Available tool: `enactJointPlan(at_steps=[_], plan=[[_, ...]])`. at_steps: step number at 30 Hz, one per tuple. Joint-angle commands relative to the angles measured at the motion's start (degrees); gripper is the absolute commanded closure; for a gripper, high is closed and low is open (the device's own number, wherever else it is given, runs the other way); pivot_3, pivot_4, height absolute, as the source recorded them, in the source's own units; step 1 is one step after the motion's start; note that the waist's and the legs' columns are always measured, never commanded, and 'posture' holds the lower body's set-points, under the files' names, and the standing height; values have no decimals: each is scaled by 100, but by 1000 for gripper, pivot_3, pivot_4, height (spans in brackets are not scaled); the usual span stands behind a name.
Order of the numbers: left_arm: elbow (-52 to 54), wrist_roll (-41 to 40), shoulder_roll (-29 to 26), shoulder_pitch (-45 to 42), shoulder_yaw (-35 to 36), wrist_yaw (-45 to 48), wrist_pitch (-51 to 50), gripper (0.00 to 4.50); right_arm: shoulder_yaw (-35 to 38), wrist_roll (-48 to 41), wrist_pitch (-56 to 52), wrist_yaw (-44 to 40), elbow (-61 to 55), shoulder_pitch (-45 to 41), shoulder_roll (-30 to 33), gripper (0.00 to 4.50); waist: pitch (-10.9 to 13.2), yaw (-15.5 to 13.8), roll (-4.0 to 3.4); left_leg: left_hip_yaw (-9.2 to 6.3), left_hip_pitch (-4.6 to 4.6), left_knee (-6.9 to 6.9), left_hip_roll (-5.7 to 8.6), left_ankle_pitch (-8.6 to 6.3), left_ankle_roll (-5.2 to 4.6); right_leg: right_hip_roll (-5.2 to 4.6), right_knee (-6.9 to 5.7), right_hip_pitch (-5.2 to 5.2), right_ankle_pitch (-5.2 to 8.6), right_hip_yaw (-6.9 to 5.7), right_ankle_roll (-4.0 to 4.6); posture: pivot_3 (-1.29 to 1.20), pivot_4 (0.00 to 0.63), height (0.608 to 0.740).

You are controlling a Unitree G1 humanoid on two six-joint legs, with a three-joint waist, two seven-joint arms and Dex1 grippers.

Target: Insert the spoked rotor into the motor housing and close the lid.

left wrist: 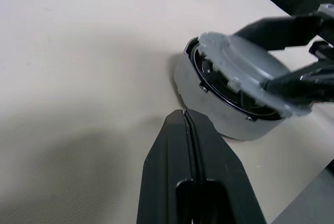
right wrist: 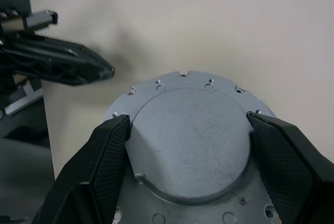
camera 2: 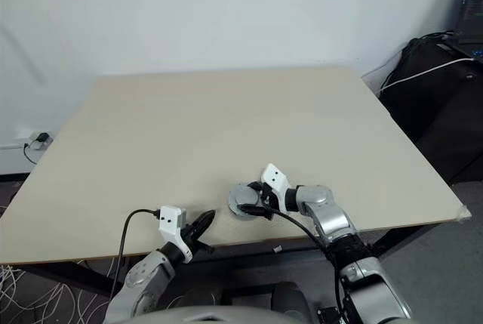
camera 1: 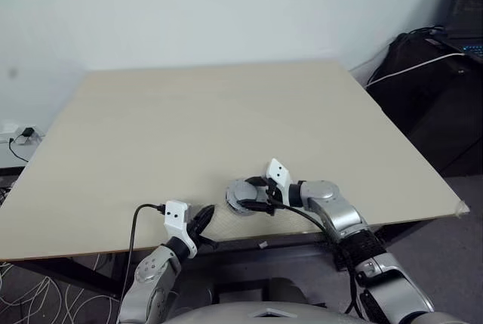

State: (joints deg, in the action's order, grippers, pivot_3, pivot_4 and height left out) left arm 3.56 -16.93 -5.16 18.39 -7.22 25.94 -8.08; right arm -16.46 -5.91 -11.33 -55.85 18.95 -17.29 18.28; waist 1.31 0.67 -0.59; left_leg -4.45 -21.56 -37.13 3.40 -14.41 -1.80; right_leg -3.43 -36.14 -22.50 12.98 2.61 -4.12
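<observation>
Silvery lid [right wrist: 190,145], pinched by the right gripper [right wrist: 188,151], tilts over the motor housing [left wrist: 219,114] for seating; left gripper [left wrist: 187,125], closed, idles at eight o'clock.

wide bare table [camera 1: 226,120] beyond; left gripper [camera 1: 202,222] just beside the lid [camera 1: 243,192]

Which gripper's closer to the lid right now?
Right. The right gripper has a finger on each side of the lid, gripping its edges over the housing. The left gripper, fingers shut, hovers just above the table just short of the housing.
</observation>
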Motion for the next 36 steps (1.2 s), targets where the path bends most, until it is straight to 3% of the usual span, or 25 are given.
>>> enactJointPlan(at_steps=[1, 11, 20, 36], plan=[[254, -46, 5, -56, 9, 28, 80, 4500, -94, 74, -57, 160, -235, 31, -108, 1214, -3, -1, -4, 0, 0, 0, 0, 0, 0, 1, 0, 0, 0, 0, 0, 0, 0, 740], [241, -61, 10, -58, -4, 58, 60, 4500, -8, 103, -289, 570, -265, 58, -256, 1214, -9, 16, 2, 1, 9, -7, -4, -5, 13, 5, -8, 6, 11, 3, -22, 0, 0, 740], [219, -83, 25, -53, 11, 79, 59, 4500, 175, -190, -4, 395, -417, 228, -285, 1214, -8, 5, 2, 1, 11, -14, -3, -6, 18, 5, -23, 6, 13, 3, -22, 0, 0, 740], [143, -71, 25, -71, 22, 97, 100, 4500, 118, 198, 147, 991, -205, 218, -349, 1214, -8, -1, 2, 1, 7, -16, -2, -10, 26, 3, -23, 4, 14, 2, -23, 0, 0, 740]])
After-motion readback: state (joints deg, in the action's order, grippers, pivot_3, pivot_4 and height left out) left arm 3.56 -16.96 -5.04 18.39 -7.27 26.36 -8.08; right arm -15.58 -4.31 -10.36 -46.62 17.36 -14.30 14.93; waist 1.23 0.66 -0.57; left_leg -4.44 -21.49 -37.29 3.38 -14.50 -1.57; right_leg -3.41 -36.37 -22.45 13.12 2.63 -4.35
